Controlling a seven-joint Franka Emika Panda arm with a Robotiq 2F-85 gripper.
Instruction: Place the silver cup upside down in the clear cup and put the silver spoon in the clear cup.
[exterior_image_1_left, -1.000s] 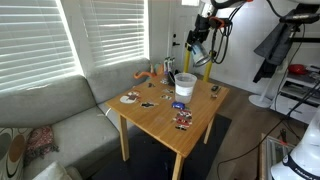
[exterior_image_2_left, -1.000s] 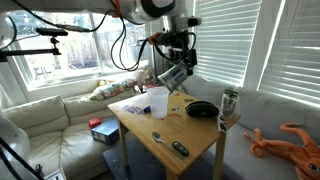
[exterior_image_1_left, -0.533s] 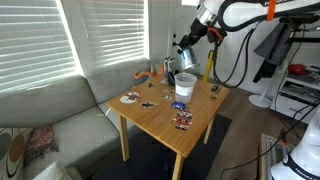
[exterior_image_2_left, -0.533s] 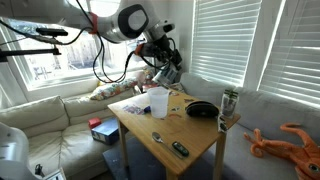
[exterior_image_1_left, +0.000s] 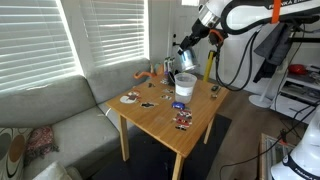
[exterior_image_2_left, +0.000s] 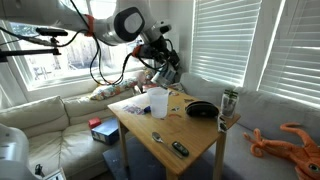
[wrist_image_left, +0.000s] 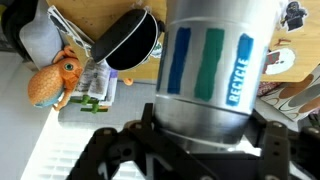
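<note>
My gripper (wrist_image_left: 205, 122) is shut on the silver cup (wrist_image_left: 215, 60), a shiny metal tumbler with blue and green stripes and lettering that fills the wrist view between the two black fingers. In both exterior views the gripper (exterior_image_1_left: 185, 55) (exterior_image_2_left: 166, 68) holds this cup tilted in the air just above the clear cup (exterior_image_1_left: 184, 88) (exterior_image_2_left: 158, 101). The clear cup stands upright on the wooden table (exterior_image_1_left: 160, 125). A thin spoon (exterior_image_2_left: 157, 137) lies near the table's front edge, beside a dark object.
A black glasses case and clear packs with green clips (exterior_image_2_left: 229, 102) sit on the table's far side. An orange octopus toy (wrist_image_left: 55, 85) lies beyond. A yellow stick (exterior_image_1_left: 209, 68) stands upright behind the clear cup. Small items are scattered on the table; a sofa borders it.
The arm has shifted a little sideways with the silver cup, at the same height, to just over the clear cup. In the last half second it has hardly moved.
</note>
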